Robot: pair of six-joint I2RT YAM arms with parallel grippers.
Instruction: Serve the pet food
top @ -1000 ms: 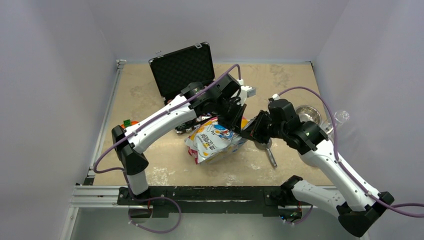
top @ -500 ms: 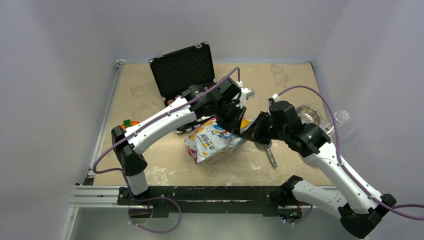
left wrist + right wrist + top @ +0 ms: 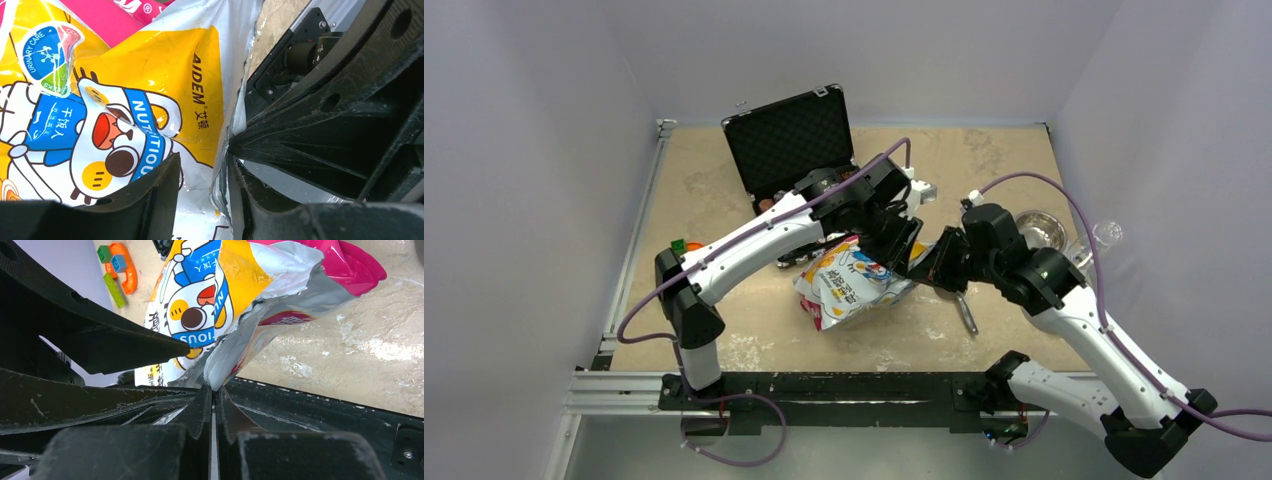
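Tan table bears open black case, printed bag, steel bowl, coloured blocks.

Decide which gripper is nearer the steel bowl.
Right. The right gripper pinches the bag edge, left of the bowl; the left gripper sits farther left, open over the bag.

The pet food bag fills the middle of the counter, with the left end effector and right end effector crowded at its right edge. An open black case blocks the far left and a metal bowl the right. The near strip and far-right corner lie bare.
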